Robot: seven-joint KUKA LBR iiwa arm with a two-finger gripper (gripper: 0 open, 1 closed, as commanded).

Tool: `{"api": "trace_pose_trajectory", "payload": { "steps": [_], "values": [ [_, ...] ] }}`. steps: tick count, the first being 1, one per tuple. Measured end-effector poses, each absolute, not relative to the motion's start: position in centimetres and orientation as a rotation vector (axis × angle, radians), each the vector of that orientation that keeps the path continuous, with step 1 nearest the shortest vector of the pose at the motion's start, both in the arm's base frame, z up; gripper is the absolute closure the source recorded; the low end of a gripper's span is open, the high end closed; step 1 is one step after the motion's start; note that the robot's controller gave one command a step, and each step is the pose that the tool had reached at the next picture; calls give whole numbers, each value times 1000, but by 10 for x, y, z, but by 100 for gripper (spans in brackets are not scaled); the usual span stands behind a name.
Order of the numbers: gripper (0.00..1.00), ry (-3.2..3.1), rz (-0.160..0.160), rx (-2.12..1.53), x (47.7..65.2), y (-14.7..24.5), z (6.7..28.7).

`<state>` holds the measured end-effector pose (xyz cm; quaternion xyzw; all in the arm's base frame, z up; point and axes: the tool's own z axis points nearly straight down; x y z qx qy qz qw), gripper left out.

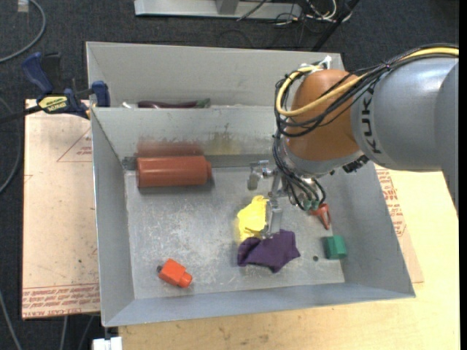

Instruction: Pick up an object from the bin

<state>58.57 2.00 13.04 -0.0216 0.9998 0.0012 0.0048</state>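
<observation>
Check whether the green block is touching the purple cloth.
Apart. The camera view shows a strip of bare bin floor between the green block and the purple cloth to its left.

I am reaching in from the right with my grey arm point(416, 122), carrying an orange wrist cover point(321, 126) looped with yellow and black cables point(290, 87), and pointing my gripper point(273, 219) downward.
</observation>
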Motion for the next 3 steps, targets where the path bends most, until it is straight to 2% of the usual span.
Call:
{"api": "trace_pose_trajectory", "payload": {
  "steps": [1, 2, 3],
  "values": [
    [100, 3135, 3, -41, 574, -23, 72],
    [100, 3135, 3, -40, 574, -23, 72],
    [100, 3144, 4, -57, 570, -22, 112]
  ]
}}
